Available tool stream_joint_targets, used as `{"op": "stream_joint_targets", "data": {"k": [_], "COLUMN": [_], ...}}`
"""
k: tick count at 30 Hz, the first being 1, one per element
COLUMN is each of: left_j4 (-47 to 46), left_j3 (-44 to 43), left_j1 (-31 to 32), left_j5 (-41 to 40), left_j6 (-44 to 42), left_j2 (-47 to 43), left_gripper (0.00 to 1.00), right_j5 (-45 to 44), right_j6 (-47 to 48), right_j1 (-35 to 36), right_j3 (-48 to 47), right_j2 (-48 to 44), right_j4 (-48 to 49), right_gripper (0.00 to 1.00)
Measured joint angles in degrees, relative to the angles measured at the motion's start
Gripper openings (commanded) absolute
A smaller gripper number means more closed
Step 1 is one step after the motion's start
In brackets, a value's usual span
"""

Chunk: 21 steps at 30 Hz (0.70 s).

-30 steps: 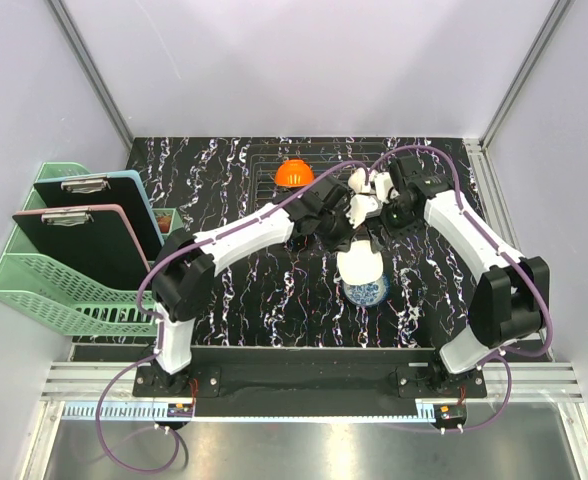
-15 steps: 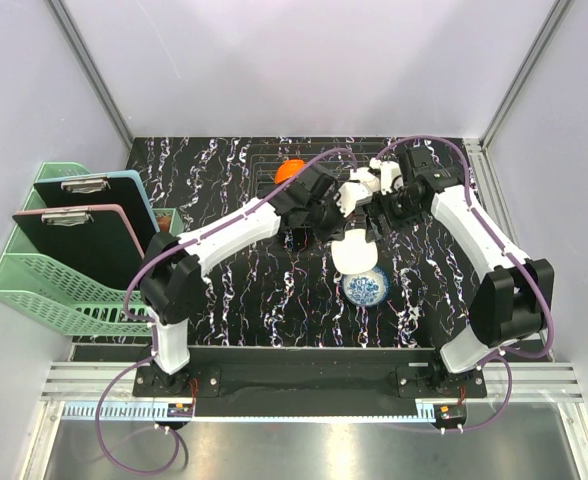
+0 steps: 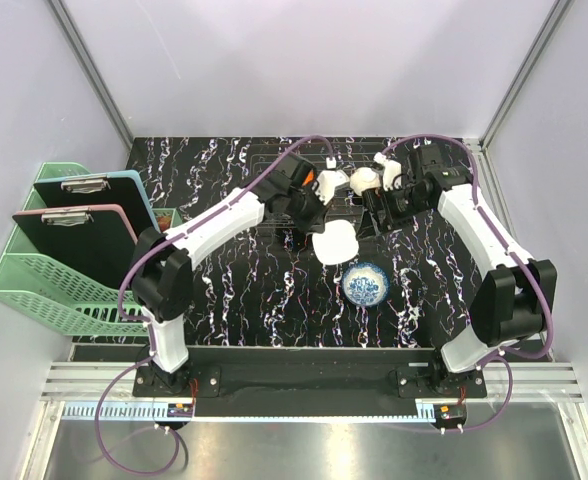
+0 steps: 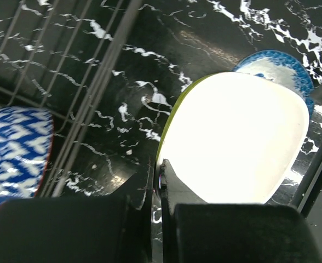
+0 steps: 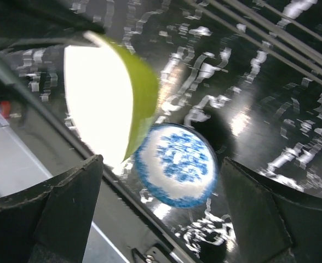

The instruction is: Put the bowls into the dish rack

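My left gripper [image 3: 317, 221] [image 4: 160, 183] is shut on the rim of a lime-green bowl [image 3: 335, 241] [image 4: 240, 137] with a white inside, held tilted above the table. Under and beyond it, a blue-and-white bowl [image 3: 364, 284] [image 4: 284, 66] [image 5: 177, 164] sits on the black marble table. The dish rack [image 3: 266, 160] [image 4: 68, 60] lies at the back, an orange bowl [image 3: 294, 174] showing behind my left arm. A blue patterned bowl [image 4: 13, 150] with a red edge sits by the rack wires. My right gripper [image 3: 372, 200] [image 5: 166, 219] is open and empty, looking down at both bowls.
A mint-green basket [image 3: 44, 285] with two clipboards [image 3: 79, 235] stands at the left edge of the table. Purple cables loop over both arms. The metal frame rail [image 5: 51, 109] crosses the right wrist view.
My left gripper has carried the lime-green bowl up and left, off the blue-and-white bowl, toward the rack. My right gripper has risen and opened a little wider.
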State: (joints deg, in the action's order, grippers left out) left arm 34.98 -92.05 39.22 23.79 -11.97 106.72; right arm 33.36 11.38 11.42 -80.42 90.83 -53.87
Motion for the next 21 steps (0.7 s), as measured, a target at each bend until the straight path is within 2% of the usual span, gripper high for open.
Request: {"op": "stream_joint_targets", "data": {"k": [2,7,12,21], "left_j4": [0.11,0.09,0.07,0.04], "left_j3": [0.0,-0.04,-0.26,-1.18], "left_j1": [-0.83,-2.25,-3.93,-4.87], "left_j5": [0.0,1.42,5.6,10.73], "left_j6": [0.0,0.35,1.11,0.87], "left_j2": [-0.39,-2.05,-3.54,-6.12], "left_gripper": [0.0,0.0,0.0,0.0], "right_j5": [3.74,15.32,27.06,37.99], "right_j6": [0.02,0.2,0.17,0.09], "right_j1": [-0.63,-3.08,-6.51,-7.45], "right_j3": [0.0,0.0,0.0,0.0], "right_j2": [0.0,0.48,4.76,9.03], "right_j4": [0.0,-0.02,0.17,0.07], "right_gripper": [1.0,1.0,1.0,1.0]}}
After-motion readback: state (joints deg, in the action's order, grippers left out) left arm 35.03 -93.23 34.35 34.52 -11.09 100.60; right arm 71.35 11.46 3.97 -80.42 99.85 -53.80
